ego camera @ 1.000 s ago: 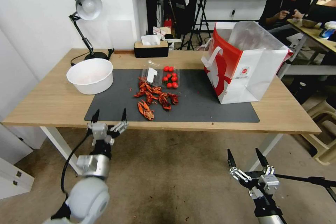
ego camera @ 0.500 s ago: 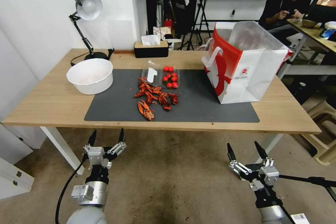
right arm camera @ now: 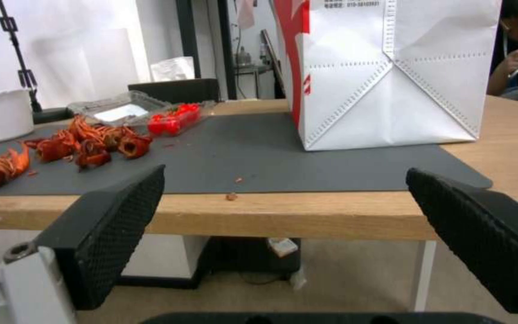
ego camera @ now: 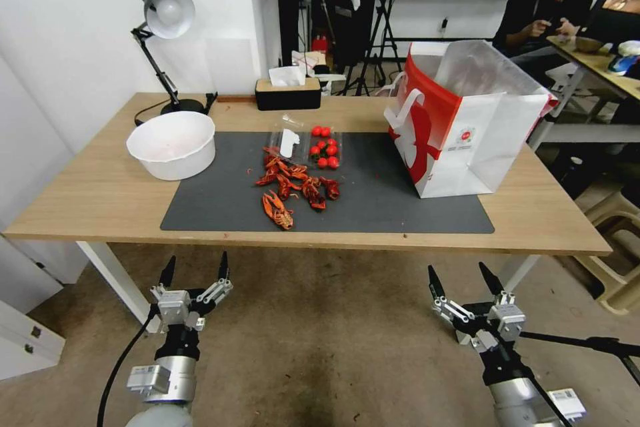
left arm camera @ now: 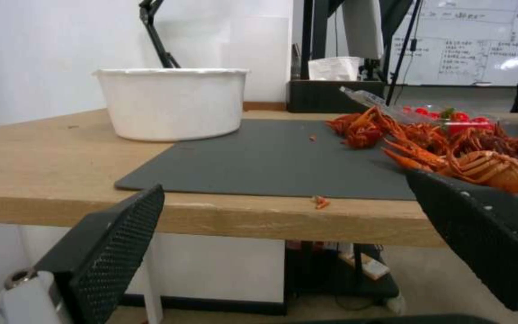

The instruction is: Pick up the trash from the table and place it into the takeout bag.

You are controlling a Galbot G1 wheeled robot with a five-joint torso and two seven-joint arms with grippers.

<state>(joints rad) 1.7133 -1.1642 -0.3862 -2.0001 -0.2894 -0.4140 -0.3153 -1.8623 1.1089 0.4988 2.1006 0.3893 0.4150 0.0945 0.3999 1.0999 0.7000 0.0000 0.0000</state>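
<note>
Two end effectors, left (ego camera: 194,266) and right (ego camera: 461,275), spread wide below table (ego camera: 100,193) | takeout bag (ego camera: 467,127) upright, mouth up

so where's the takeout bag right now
In the head view the takeout bag stands upright at the table's right end, on the dark mat's right edge, right of the cherry tomatoes.

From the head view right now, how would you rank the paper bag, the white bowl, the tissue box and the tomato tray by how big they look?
Largest to smallest:
1. takeout bag
2. white bowl
3. tissue box
4. tomato tray

The box sits farther back, so the last two are unsure.
</note>
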